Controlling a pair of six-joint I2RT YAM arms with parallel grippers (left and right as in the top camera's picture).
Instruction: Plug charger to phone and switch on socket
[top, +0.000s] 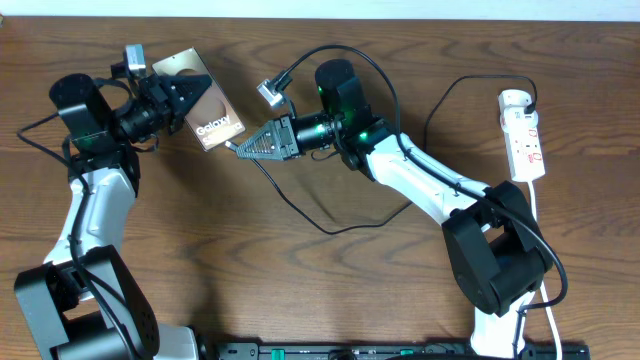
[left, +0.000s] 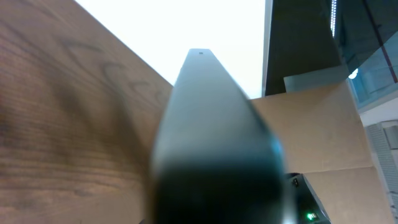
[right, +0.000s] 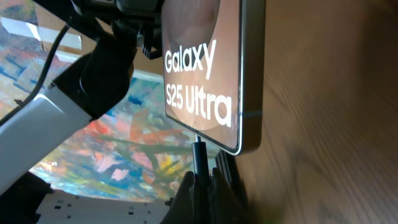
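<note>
Across the wooden surface, both arms are working at the upper left. They are well apart from the socket, which is lying along the right edge with its white cord trailing downward. The charger's black plug appears to be sitting at the socket's far end, though that is too small to confirm. Whether the switch is on is also not showing.

The phone is being held tilted at the upper left by the left gripper, whose jaws are clamping tight on the phone's far end. The charger is looping as a thin black line from the socket side across the middle to the right gripper. Its jaws are pinching fully down on the cable just behind the connector tip.

From the right wrist, that tip is meeting the phone's lower edge below the "Galaxy S25 Ultra" lettering. Whether it is seated in the port or merely touching it cannot be told.

Judging by this, the plugging step is nearing completion. Pressing the tip home, letting go and switching on the socket appear to be what is left.
</note>
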